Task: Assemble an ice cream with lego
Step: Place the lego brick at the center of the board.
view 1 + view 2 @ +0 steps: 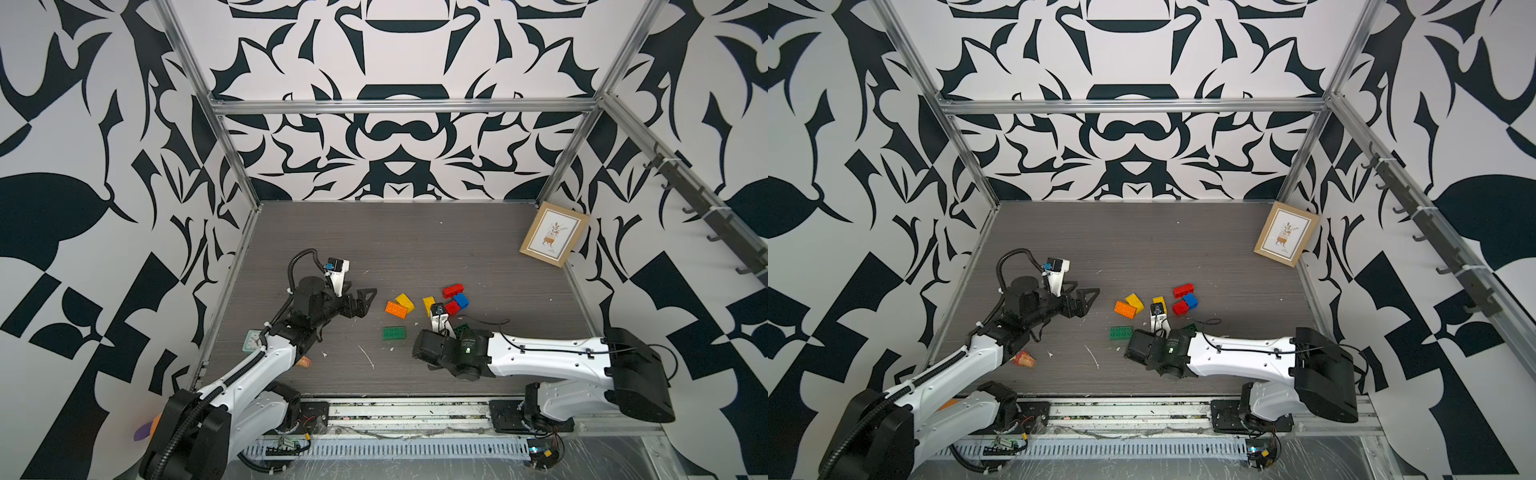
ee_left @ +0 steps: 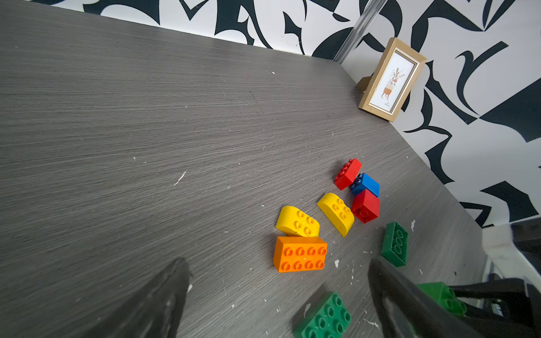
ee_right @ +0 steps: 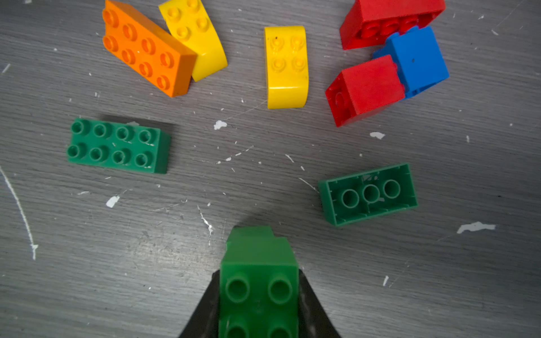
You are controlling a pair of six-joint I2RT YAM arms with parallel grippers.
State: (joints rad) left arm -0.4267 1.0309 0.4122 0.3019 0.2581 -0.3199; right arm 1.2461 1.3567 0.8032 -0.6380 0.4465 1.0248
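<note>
In both top views the left gripper [image 1: 368, 304] is hanging wide open and empty, just left of the orange brick [image 1: 396, 309], while the right arm [image 1: 540, 353] is covering its own jaws. In the left wrist view the orange brick is lying just beyond the spread fingers [image 2: 167, 292], touching neither. In the right wrist view the right gripper [image 3: 259, 276] is clamping a green brick [image 3: 257, 254], with an upturned green brick [image 3: 369, 194] lying near and a studs-up green brick [image 3: 118, 146] well apart.

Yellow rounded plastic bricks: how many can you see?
2 yellow rounded bricks: one against the orange studded plastic brick, one apart, nearer the small red brick. Others may be hidden.
</note>
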